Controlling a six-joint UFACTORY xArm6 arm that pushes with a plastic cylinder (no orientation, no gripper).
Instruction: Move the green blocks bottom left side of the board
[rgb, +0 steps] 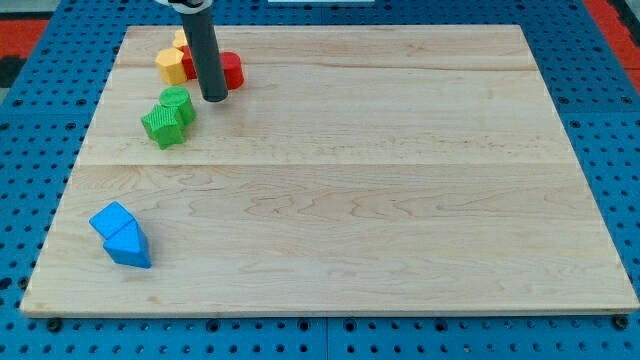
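Two green blocks sit together at the view's upper left: a green round-ish block (178, 103) and a green star-shaped block (163, 126) just below and left of it, touching. My tip (214, 98) stands just to the right of the round green block, a small gap apart. The rod rises from there to the view's top edge. The wooden board (350, 200) fills most of the view.
Behind the rod at the upper left are red blocks (231, 70) and yellow blocks (172, 65), close together. Two blue blocks, a cube (112, 220) and a wedge (128, 245), lie touching near the board's lower left. A blue pegboard (40, 130) surrounds the board.
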